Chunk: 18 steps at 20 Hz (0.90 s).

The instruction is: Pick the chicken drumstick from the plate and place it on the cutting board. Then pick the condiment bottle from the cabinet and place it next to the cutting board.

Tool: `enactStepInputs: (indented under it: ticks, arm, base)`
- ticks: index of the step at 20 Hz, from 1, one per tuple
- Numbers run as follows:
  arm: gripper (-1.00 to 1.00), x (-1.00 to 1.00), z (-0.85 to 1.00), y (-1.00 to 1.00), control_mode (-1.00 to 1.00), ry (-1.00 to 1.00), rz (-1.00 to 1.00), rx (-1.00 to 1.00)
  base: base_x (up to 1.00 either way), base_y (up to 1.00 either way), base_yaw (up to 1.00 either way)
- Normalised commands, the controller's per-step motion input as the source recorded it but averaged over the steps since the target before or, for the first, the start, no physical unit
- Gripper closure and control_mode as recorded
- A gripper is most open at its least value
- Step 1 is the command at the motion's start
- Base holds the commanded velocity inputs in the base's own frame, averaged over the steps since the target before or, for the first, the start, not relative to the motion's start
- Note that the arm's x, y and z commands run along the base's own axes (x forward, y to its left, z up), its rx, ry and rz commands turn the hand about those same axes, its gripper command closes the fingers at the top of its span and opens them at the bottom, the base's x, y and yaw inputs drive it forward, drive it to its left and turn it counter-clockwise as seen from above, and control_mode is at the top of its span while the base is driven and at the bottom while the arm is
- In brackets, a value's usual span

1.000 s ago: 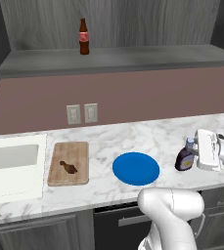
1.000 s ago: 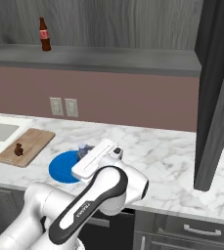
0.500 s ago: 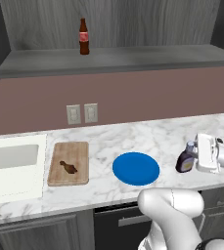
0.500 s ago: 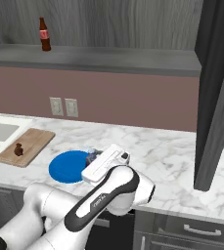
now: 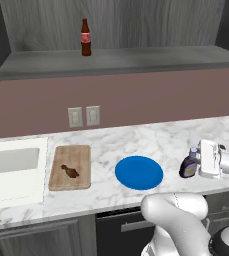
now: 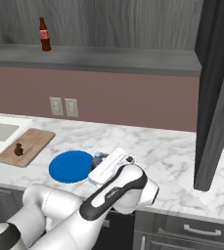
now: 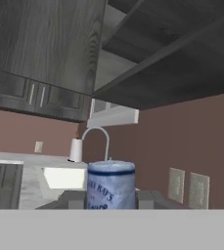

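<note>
Holding the condiment bottle (image 5: 188, 167) by its upper part, our gripper (image 5: 194, 162) has its jaws closed around the neck, and the bottle stands upright with its base in the air above the white marble counter (image 5: 171, 140). Taking the blue plate (image 5: 139, 172) as our landmark, the bottle sits just to the right of it in the left base view, close to its rim but not on it. From the right base view the bottle's pale cap (image 6: 98, 156) peeks out just beside the plate (image 6: 70, 166), tucked against the white hand of the gripper (image 6: 101, 164). On the far side of the plate from the bottle lies the cutting board (image 5: 70, 167), well apart from the bottle, and the chicken drumstick (image 5: 69, 171) rests on it near its middle; the same drumstick (image 6: 18, 149) shows on the board (image 6: 27, 146) in the right base view. Beyond the board, farther still from the plate, is the white sink (image 5: 13, 170). Above and behind the plate runs the cabinet (image 5: 121, 60), where a slim brown bottle with a red label (image 5: 86, 37) stands upright. Through the hand view we see the bottle's bluish cap (image 7: 111, 184) sitting between the two dark finger tips (image 7: 76, 200), with a faucet (image 7: 97, 139) behind it.
</note>
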Motion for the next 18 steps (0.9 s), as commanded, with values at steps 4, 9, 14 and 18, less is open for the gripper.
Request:
enactStepInputs:
  ticks: [4,9,14,18]
  arm:
    - [1.00,0.15,0.00,-0.07,-1.00,0.00,0.00,0.00]
    - [1.00,0.15,-0.04,-0.04,-1.00,0.00,0.00,0.00]
    - [1.00,0.06,-0.25,0.00,-1.00,0.00,0.00,0.00]
    - [1.00,0.01,-0.38,0.00,-1.00,-0.02,0.00,0.00]
  base:
    - [0.00,0.00,0.00]
    - [0.00,0.00,0.00]
    - [0.00,0.00,0.00]
    - [0.00,0.00,0.00]
